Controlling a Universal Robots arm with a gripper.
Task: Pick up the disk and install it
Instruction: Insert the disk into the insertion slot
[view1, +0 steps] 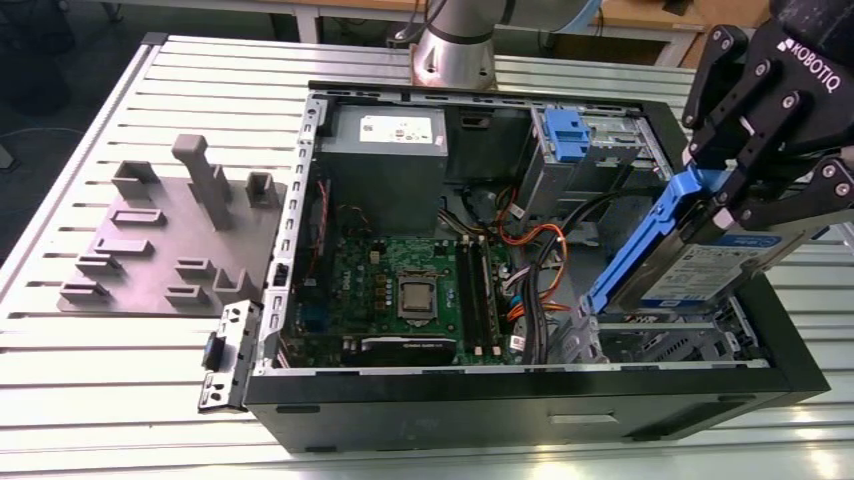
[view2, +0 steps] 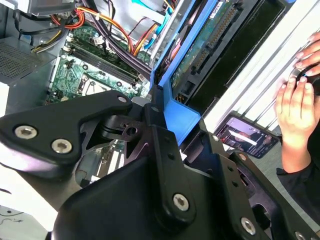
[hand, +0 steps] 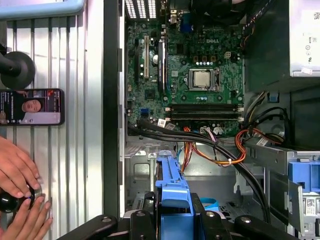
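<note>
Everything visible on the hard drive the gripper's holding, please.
Silver rectangular hard drive with a blue-and-white label, in a blue plastic frame along its edges; the second wrist view shows a green circuit board on its other face. The black gripper is shut on the frame's upper end. The drive hangs tilted, lower end over the grey metal drive cage inside the open black computer case; contact with the cage cannot be told.

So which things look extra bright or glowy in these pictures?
First wrist view: the black phone's lit screen glows; exterior view: the ribbed silver table catches pale light; second wrist view: the black gripper, shut on the blue-framed silver disk, looks dark.
</note>
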